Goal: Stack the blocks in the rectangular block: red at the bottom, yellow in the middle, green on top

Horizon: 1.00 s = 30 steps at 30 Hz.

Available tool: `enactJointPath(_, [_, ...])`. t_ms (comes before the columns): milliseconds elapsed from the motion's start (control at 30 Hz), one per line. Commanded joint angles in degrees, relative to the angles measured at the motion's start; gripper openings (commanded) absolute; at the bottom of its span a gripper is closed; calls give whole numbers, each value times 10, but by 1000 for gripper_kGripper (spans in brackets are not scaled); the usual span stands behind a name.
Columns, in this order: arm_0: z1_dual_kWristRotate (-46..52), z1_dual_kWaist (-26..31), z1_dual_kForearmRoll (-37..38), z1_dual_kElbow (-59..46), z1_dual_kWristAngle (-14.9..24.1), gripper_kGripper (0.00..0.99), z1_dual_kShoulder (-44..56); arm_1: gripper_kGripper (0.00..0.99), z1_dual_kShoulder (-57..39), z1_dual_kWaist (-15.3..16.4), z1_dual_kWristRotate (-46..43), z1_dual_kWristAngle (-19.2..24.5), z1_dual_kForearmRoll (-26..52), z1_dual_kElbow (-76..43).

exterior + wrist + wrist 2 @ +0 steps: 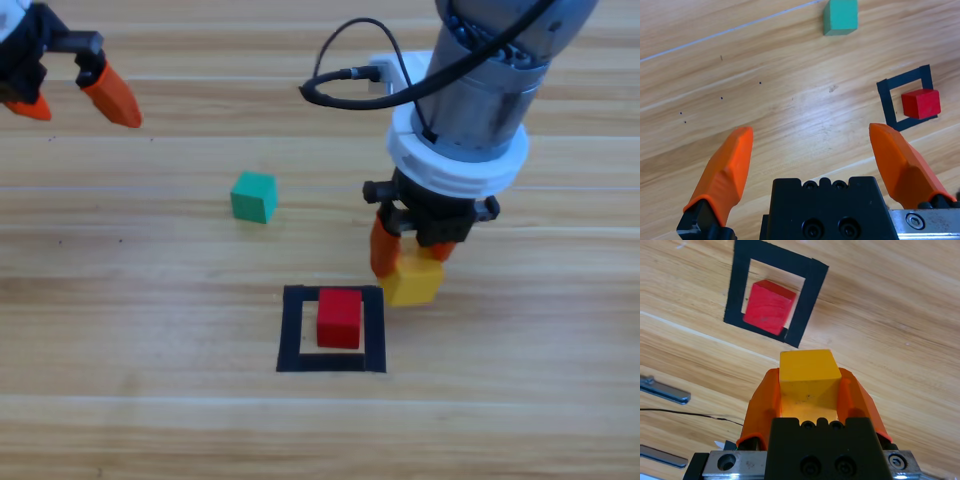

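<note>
right gripper (pixel 410 258) clenched on matte yellow cube (pixel 414 281); left gripper (pixel 75 95) released.

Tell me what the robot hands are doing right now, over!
Right gripper shut on yellow cube, just right of the tape square. Left gripper open, waiting far left. Red cube inside square; green cube loose. Nothing in the way.

Matt paint on the red cube (pixel 339 317), the yellow cube (pixel 414 281) and the teal-green cube (pixel 253 196), smooth pale wood grain with a faint sheen across the table (pixel 120 330), flat black tape for the square outline (pixel 332 329), glossy orange plastic on the right gripper (pixel 408 252).
</note>
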<state>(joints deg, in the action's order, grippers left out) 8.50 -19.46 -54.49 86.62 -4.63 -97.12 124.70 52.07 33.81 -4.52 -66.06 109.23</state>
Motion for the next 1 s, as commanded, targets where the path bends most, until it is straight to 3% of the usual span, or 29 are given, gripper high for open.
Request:
enactJointPath(33, [-9, 13, 4, -20, -13, 990, -20, 0, 48, 37, 20, 6, -36, 59])
enactJointPath(1000, [-8, 13, 106, -111, -48, 990, -70, 0, 176, 63, 137, 80, -103, 218])
